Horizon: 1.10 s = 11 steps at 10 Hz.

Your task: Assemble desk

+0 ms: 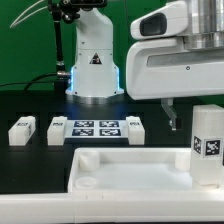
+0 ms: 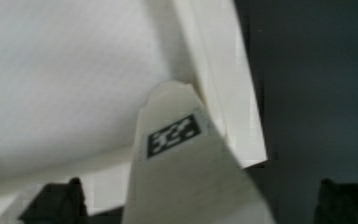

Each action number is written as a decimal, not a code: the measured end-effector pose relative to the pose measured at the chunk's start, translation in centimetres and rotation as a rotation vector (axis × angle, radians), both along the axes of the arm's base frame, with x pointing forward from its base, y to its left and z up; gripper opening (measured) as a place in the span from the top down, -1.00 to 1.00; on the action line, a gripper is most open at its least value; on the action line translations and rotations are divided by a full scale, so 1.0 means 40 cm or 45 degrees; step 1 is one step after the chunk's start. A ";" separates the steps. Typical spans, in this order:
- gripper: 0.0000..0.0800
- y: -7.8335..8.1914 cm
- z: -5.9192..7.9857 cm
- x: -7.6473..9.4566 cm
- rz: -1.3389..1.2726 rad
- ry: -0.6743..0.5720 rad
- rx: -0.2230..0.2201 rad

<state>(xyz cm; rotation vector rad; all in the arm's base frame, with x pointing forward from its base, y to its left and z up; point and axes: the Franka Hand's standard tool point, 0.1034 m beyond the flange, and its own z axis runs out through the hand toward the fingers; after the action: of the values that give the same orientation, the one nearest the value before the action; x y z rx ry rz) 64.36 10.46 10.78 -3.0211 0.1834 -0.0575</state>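
Tabletop, exterior view: a black table (image 1: 30,165) carried every part, and the big white robot arm (image 1: 170,55) filled the upper part of the exterior view's right.
Desk top: the wide white plastic rimmed rectangular top (image 1: 120,165) lay flat at the near edge, hollow side up.
Upright leg: a short square-section white plastic leg (image 1: 207,145) with a black-and-white tag stood on end at the top's corner on the exterior view's right. Whether it sat fully in the socket could not be told.
Loose legs: the outer loose leg (image 1: 22,131) and the inner loose leg (image 1: 55,129) lay on the exterior view's left of the marker board (image 1: 95,127). The third loose leg (image 1: 134,127) lay just beside the board on its other side.
Gripper: the dark two-finger gripper (image 1: 172,117) hung under the arm, above the top.
Wrist view: the tagged leg rose between the dark fingertips (image 2: 60,200), close against the top's rim (image 2: 220,70).
Jaws: apart, with a dark gap on either side of the leg, gripping nothing.
Step in hand: probably seating this leg in its corner socket.
Doing it well: centre the fingers on the leg's flat faces, close squarely, keep the leg vertical, and press or turn without tipping it against the rim.
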 end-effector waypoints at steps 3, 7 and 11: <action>-0.59 0.004 -0.003 -0.003 -0.010 0.005 -0.002; 0.27 -0.003 -0.004 -0.003 -0.332 0.040 0.010; 0.27 -0.006 -0.003 0.004 -1.039 0.107 0.052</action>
<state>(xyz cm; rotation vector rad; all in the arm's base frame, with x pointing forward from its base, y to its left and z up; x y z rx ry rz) 64.50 10.22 10.65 -2.6882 1.3704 0.0058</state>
